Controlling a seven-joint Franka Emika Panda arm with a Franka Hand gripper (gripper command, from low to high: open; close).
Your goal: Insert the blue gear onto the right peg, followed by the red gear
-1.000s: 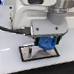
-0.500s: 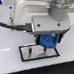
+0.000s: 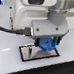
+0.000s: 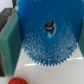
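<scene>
My gripper (image 3: 46, 40) is shut on the blue gear (image 3: 46, 45) and holds it just above the grey, black-edged plate (image 3: 28, 54). A thin dark pin (image 3: 31, 47) stands on the plate toward the exterior view's left of the gear; the other peg is hidden under the gear. In the wrist view the blue gear (image 4: 47, 42) fills the frame between my fingers (image 4: 9, 40). Something dark shows in its hub hole (image 4: 49, 25). The red gear (image 4: 17, 80) lies on the white table, apart from the blue one. It does not show in the exterior view.
The white table (image 3: 7, 62) stretches around the plate. The white arm body (image 3: 35, 9) fills the back of the exterior view, with a dark cable (image 3: 8, 28) on the exterior view's left.
My gripper has come down slightly with the blue gear, closer to the plate. Nothing else has moved.
</scene>
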